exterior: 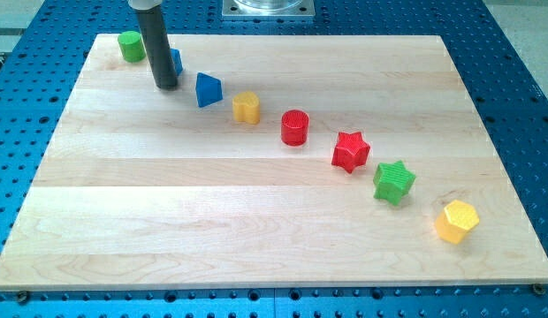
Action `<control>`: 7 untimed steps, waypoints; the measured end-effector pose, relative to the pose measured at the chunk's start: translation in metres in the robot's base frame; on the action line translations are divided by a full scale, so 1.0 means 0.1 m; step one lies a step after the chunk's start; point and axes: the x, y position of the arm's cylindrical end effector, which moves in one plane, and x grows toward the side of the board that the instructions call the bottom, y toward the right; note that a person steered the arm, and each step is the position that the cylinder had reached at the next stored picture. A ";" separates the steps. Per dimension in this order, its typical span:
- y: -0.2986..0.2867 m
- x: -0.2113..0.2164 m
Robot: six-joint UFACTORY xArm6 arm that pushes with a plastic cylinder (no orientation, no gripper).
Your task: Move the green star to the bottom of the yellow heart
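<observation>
The green star [394, 182] lies at the view's right, just below and right of the red star [351, 151]. The yellow heart [247, 108] lies in the upper middle, between the blue triangle [207, 90] and the red cylinder [294, 127]. My tip [166, 87] rests on the board at the upper left, left of the blue triangle and far from the green star. The rod hides most of a blue block [176, 62] behind it.
A green cylinder [131, 46] stands at the board's upper left corner. A yellow hexagon [456, 221] lies at the lower right. The blocks form a diagonal line from upper left to lower right. The wooden board [212, 221] sits on a blue perforated table.
</observation>
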 end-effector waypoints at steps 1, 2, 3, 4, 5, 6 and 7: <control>0.00 0.00; 0.06 0.00; 0.06 0.00; -0.03 0.43; -0.03 0.96; -0.41 0.67; -1.02 0.31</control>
